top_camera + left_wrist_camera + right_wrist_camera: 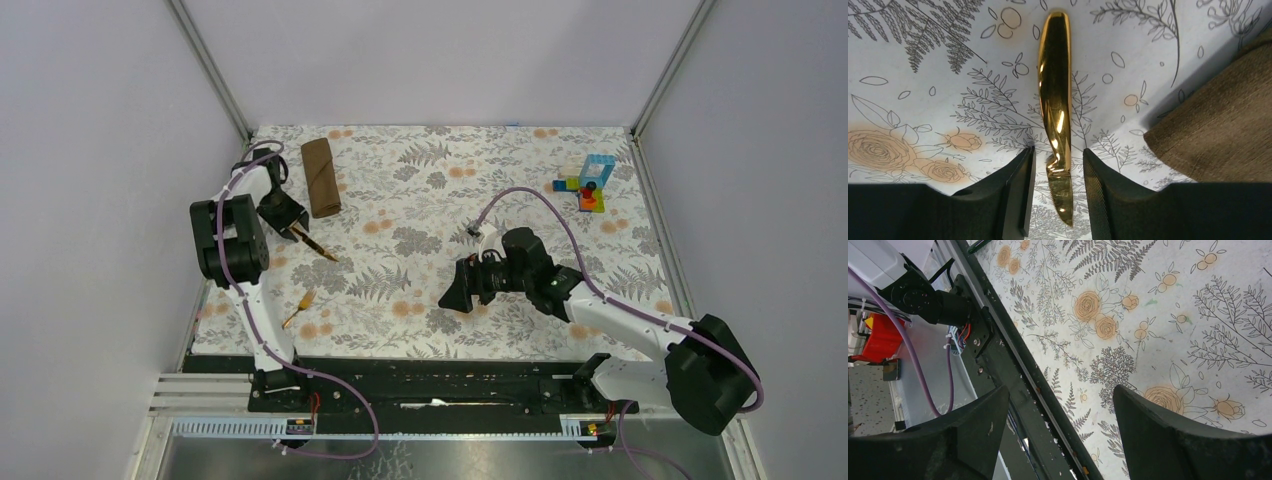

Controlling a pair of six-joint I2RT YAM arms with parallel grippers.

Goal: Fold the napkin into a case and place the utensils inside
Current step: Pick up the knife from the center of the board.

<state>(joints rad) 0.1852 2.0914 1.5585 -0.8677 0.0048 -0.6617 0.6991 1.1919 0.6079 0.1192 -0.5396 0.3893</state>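
Left gripper (pixel 1058 165) straddling knife (pixel 1054 90), floral tablecloth (pixel 923 105)

Even, diffuse overhead lighting; shadows soft. Glare streaks the polished golden metal knife (pixel 1054 95) between the jaws of the left claw (pixel 1057 167); right of the claw, the folded brown fabric napkin (pixel 1220 135) casts a dim shadow.

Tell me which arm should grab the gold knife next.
Left. The left hand, open, straddles the knife near the napkin; the right hand hangs open far from both, with nothing between its fingers.
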